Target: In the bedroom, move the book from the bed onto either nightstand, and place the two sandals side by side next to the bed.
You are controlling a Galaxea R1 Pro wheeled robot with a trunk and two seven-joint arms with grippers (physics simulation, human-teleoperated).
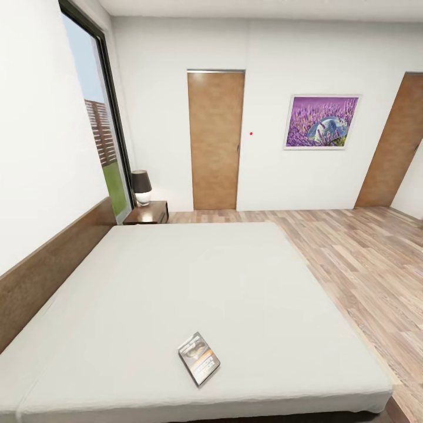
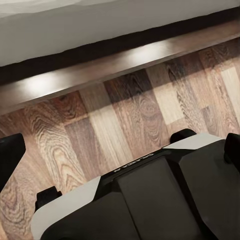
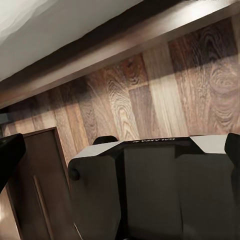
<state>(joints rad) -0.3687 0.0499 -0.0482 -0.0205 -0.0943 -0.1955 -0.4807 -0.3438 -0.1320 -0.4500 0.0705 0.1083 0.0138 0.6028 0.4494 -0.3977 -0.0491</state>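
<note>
One thin rect. book (image 1: 199,358) flat on smooth white bed (image 1: 194,276), both hands' state can't tell.

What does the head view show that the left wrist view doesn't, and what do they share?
Head view: the book lying on the mattress near the close side of the bed, a nightstand with a lamp in the far corner, a door, a purple picture and a window.

Left wrist view: part of the robot's own dark and white body low over the floorboards.

Both: the bed with its white mattress, and the wooden floor.
</note>
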